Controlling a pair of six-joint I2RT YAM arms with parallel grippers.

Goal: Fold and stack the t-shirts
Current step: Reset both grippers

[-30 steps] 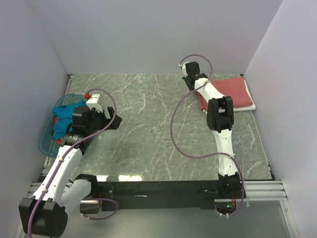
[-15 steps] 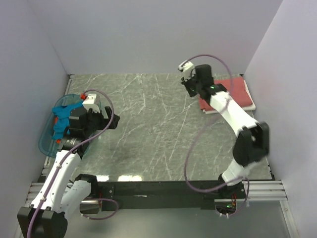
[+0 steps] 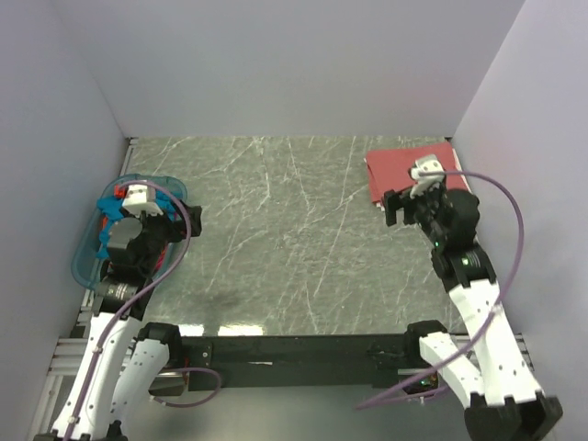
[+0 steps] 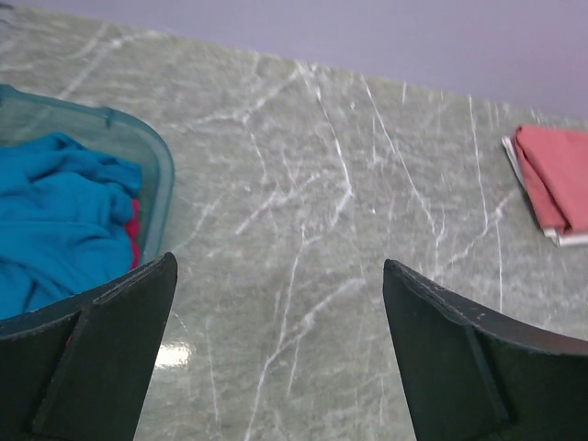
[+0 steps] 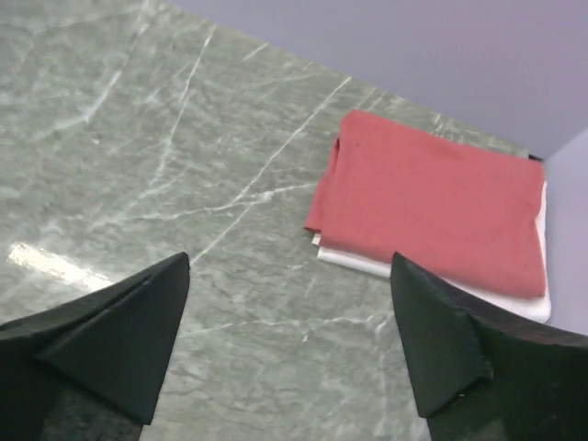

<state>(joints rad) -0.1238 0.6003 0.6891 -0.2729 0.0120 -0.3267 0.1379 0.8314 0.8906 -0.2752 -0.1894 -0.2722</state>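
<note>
Looks like the gap between one shirt and the next. Far right on the table [image 3: 276,239]: already folded and stacked, a red shirt [image 5: 432,207] squared off on top of a white shirt [image 5: 363,262], the latter seen only as a thin edge along the near and right sides. Over on the left, in the basket [image 4: 152,156]: not yet folded, a teal shirt [image 4: 55,211] in a crumpled heap, with a sliver of red cloth [image 4: 136,230] tucked under it. Possibly another shirt, though too little on show to say.

Judging from that, calls next for a pick from the basket. Needs the left gripper [image 4: 280,266] dropped over the rim onto the teal heap, closed on a single layer near a shoulder or hem, then lifted out and the shirt spread flat on the bare middle of the table. Likely needs both arms for the spreading and the folds. Worth watching for the cloth beneath coming up tangled with it.

As to the left gripper: spread wide, holding nothing, touching nothing, poised above the basket's right side and facing out across the table. As to the right gripper [image 5: 292,262]: likewise spread wide and empty, hanging just on the near side of the stack, apart from the red shirt and off the table.
</note>
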